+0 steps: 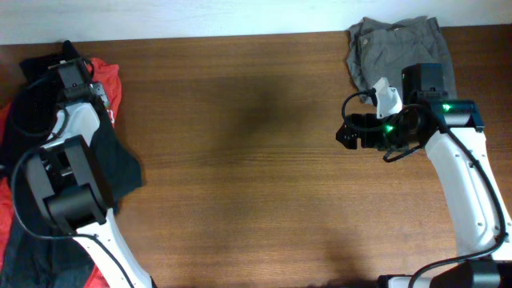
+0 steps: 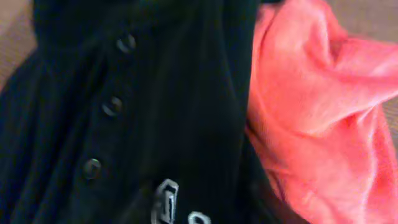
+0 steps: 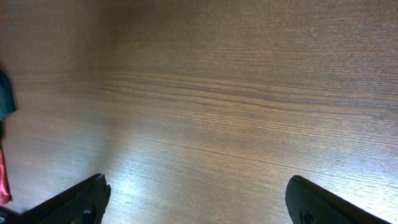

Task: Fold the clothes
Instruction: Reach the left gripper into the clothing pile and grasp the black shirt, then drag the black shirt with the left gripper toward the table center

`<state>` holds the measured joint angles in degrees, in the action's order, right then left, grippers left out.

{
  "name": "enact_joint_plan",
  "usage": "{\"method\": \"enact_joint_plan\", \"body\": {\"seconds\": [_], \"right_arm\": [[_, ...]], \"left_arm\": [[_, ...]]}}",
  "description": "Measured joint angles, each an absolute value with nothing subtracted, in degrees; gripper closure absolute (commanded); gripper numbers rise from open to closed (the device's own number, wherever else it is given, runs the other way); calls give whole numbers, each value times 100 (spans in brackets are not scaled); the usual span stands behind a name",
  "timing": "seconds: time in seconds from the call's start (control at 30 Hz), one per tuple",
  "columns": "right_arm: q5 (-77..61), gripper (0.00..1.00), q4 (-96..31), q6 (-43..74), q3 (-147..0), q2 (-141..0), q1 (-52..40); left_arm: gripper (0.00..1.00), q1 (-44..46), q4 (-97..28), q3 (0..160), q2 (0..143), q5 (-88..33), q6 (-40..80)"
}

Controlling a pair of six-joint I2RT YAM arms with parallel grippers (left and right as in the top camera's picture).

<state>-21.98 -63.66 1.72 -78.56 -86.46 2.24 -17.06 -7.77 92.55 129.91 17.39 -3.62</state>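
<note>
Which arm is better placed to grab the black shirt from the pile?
Left. The left claw hangs right over the black shirt beside the red cloth, while the right claw is open above the table, far across.

White links (image 1: 462,174), black joints (image 1: 70,198), cables (image 1: 357,97), green lights (image 1: 445,106), seemingly black hand (image 1: 346,133)

Overhead looks straight down at the desk (image 1: 240,160); left wrist crowds the black buttoned garment (image 2: 155,93); right wrist skims the same desk.
</note>
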Motion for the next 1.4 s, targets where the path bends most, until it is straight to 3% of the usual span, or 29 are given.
{"method": "enact_joint_plan", "body": {"seconds": [0.1,0.27,0.37,0.43,0.53,0.6,0.67,0.77,0.8,1.1,1.33,1.4], "right_arm": [[-2198,5,-6366,167,-7856,-8646,224],[-2198,5,-6364,174,-7856,-8648,224],[-2198,5,-6364,167,-7856,-8646,224],[-2198,5,-6364,167,-7856,-8646,224],[-2198,5,-6366,169,-7856,-8646,224],[-2198,5,-6366,169,-7856,-8646,224],[-2198,5,-6364,172,-7856,-8648,224],[-2198,5,-6364,167,-7856,-8646,224],[-2198,5,-6364,167,-7856,-8648,224],[-2198,5,-6364,172,-7856,-8646,224],[-2191,4,-6364,169,-7856,-8648,224],[-2169,4,-6364,167,-7856,-8648,224]], "left_arm": [[89,-1706,-740,9258,13041,1789,-375],[89,-1706,-1105,9542,13041,1959,-360],[67,-1710,-1393,9872,13039,2043,-375],[67,-1712,-1498,10051,13021,2043,-360],[98,-1706,-1535,10116,12860,2043,-377],[99,-1706,-1643,10154,12748,2043,-381],[95,-1706,-1691,10171,12737,2045,-360],[59,-1706,-1734,10171,12737,2025,-360],[53,-1706,-1734,10171,12737,1992,-333],[55,-1708,-1688,10171,12739,1603,-355],[72,-1708,-1649,10171,12988,1581,-344],[73,-1708,-1649,10171,13085,1584,-346]]}}
